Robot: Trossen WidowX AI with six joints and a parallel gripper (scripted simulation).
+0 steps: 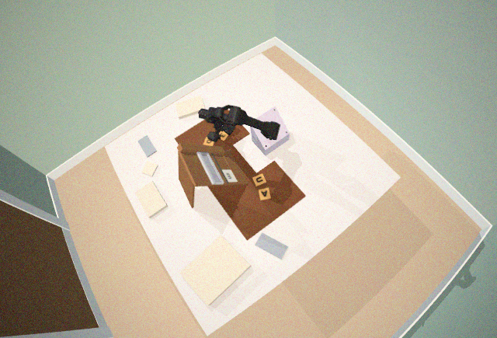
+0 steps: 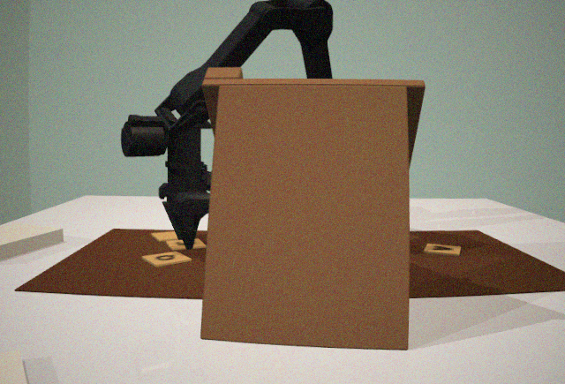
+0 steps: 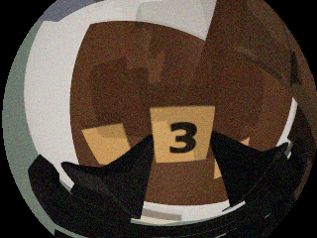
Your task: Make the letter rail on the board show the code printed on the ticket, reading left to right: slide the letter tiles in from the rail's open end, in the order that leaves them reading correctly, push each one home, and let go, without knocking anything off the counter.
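Note:
My gripper [image 1: 220, 134] [image 2: 189, 246] [image 3: 182, 137] points down at the dark brown mat [image 1: 251, 221] [image 2: 91, 277] [image 3: 114, 45] and is shut on the tile "3" [image 3: 182, 115], one finger at each side. A tile with a round character [image 1: 208, 141] [image 2: 157, 259] lies beside it. Another tile [image 2: 160, 236] [image 3: 105, 144] lies on its other side, its letter hidden. Tiles "U" [image 1: 258, 179] and "A" [image 1: 264, 193] lie on the mat's other end. The sloped brown board [image 1: 190, 163] [image 2: 310, 215] bears the grey rail [image 1: 209, 167], which looks empty, and a white ticket [image 1: 229, 175], too small to read surely.
The board stands tall between the two groups of tiles. A lilac block [image 1: 266, 125] is at the arm's base. Cream slabs [image 1: 217, 270] [image 1: 151, 199] [image 1: 190, 106] and grey-blue slabs [image 1: 271, 245] [image 1: 147, 146] lie around the mat on the white surface.

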